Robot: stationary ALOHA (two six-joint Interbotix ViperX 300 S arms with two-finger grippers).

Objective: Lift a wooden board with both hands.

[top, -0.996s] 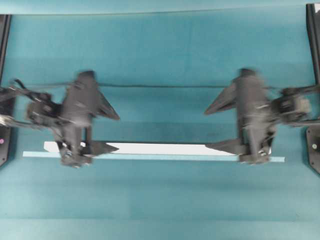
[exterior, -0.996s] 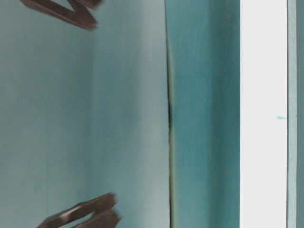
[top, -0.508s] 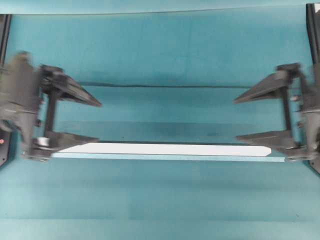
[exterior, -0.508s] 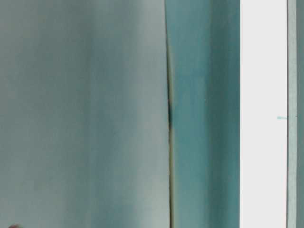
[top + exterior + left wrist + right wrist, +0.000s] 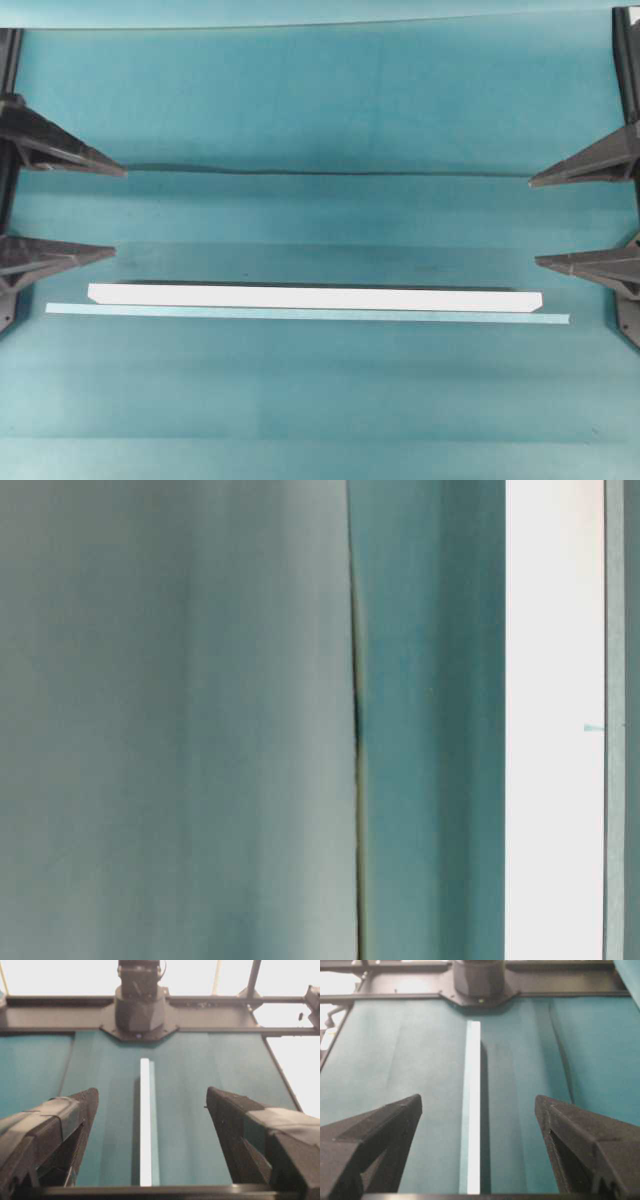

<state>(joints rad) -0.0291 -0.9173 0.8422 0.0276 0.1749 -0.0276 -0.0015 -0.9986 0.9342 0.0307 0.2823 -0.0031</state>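
The wooden board (image 5: pixel 315 297) is a long white plank with a clipped right corner, lying flat on the teal cloth. Nothing touches it. My left gripper (image 5: pixel 120 211) stands open at the left edge, with its fingers (image 5: pixel 50 145) pointing toward the middle, off the board's left end. At the right edge my right gripper (image 5: pixel 533 222) is open too, off the board's right end. From the left wrist the board (image 5: pixel 145 1135) runs away lengthwise between the open left gripper (image 5: pixel 151 1092). From the right wrist the board (image 5: pixel 475 1120) does the same between the open right gripper (image 5: pixel 478 1098). At table level the board (image 5: pixel 555 720) shows as a white band.
A thin pale teal strip (image 5: pixel 300 315) lies along the board's near side. A dark crease in the cloth (image 5: pixel 320 172) runs across behind the board. Black frame posts (image 5: pixel 8 60) stand at the left and right edges. The opposite arm's base (image 5: pixel 139 1005) closes the far end.
Both grippers, a second ago over the board's two ends, have drawn back outward to the view's edges. The board lies where it was. The fingers have left the table-level view.
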